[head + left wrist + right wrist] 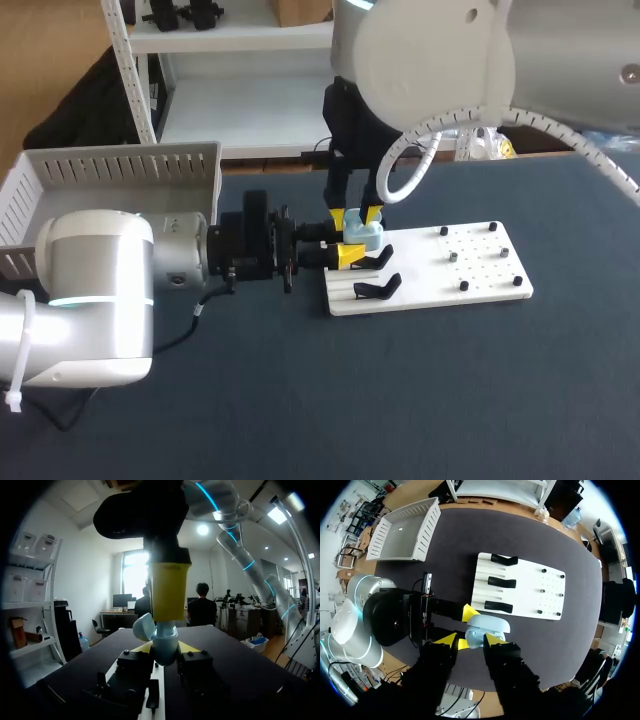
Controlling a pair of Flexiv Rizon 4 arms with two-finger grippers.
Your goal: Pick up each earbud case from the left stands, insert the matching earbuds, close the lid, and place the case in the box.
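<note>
The open case [364,238] hangs by the white board's [480,280] left edge, gripped from the side by the left pincer [345,243], with the right pincer opening just above it. The box [120,170] sits at the tabletop's [400,400] far left edge, well apart from the board.

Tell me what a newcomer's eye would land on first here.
The light blue earbud case, lid open, hangs over the left edge of the white board. The left gripper has its jaws shut on it from the side, and the right gripper comes down right over it. Next is the white slatted box at the table's far left.
</note>
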